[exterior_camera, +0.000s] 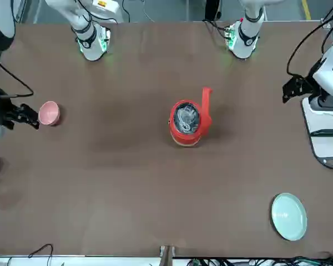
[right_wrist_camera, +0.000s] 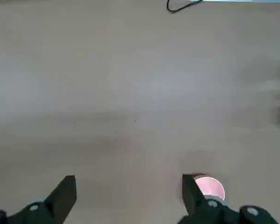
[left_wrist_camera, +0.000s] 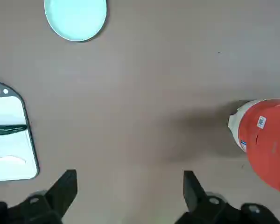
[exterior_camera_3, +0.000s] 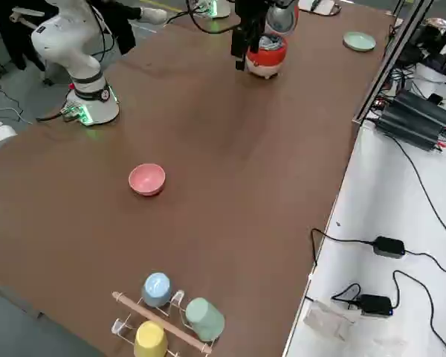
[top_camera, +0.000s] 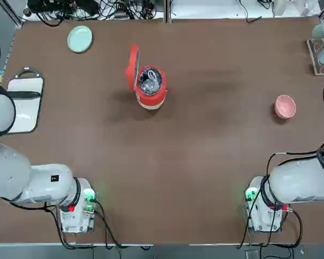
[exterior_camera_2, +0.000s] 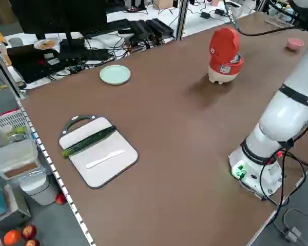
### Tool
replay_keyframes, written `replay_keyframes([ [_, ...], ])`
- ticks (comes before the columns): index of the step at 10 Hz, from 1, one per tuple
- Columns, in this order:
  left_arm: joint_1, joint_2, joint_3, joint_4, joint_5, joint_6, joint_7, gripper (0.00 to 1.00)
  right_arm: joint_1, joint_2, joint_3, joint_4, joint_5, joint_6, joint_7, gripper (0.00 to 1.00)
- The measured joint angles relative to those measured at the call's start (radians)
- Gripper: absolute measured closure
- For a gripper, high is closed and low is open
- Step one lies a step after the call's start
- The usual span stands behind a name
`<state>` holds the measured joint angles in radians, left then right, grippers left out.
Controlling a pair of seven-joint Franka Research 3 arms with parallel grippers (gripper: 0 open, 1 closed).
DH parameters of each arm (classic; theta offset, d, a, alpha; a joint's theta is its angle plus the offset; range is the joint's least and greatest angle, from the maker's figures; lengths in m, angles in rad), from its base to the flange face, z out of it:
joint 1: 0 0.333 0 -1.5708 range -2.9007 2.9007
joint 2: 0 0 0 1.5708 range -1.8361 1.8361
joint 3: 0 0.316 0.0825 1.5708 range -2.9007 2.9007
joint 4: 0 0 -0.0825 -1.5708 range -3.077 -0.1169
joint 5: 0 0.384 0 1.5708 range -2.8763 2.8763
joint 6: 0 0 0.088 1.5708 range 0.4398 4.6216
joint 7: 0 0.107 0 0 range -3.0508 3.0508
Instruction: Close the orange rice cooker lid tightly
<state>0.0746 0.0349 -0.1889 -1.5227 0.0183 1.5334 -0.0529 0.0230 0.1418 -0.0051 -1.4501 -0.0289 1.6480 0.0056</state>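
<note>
1. Cooker sits mid-table, lid upright; the front, top and right side views show its silvery pot.
2. Left gripper and right gripper open, empty.
3. Plate, bowl well apart.

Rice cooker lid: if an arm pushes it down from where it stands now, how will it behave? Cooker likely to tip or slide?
The lid stands upright on a side hinge, so it will probably swing over rigidly rather than flex. The rice cooker is short and wide with a flat base, so tipping seems unlikely. It stands free on the table, so a sideways push may slide it.
</note>
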Motion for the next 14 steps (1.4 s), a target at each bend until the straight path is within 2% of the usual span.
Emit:
replay_keyframes([
  [5,-0.011,0.019,-0.014,-0.006,-0.006,0.002,-0.050,0.00,0.001,-0.010,0.001,0.001,0.002,-0.002,-0.001,0.00],
  [8,-0.018,0.050,-0.095,-0.045,-0.007,0.050,-0.186,0.07,0.002,-0.010,0.003,0.000,0.002,-0.016,-0.038,0.00],
  [11,-0.022,0.064,-0.168,-0.176,-0.007,0.212,-0.325,0.25,0.005,-0.009,0.005,-0.015,0.026,-0.022,-0.155,0.00],
  [12,-0.023,0.072,-0.200,-0.217,-0.007,0.253,-0.352,0.39,0.006,-0.008,0.005,-0.025,0.049,-0.022,-0.205,0.00],
  [13,-0.025,0.078,-0.225,-0.249,-0.007,0.274,-0.375,0.48,0.005,-0.007,0.004,-0.038,0.082,-0.022,-0.261,0.00],
  [14,-0.027,0.088,-0.248,-0.267,-0.007,0.281,-0.411,0.53,0.001,-0.004,0.002,-0.048,0.123,-0.019,-0.351,0.00],
])
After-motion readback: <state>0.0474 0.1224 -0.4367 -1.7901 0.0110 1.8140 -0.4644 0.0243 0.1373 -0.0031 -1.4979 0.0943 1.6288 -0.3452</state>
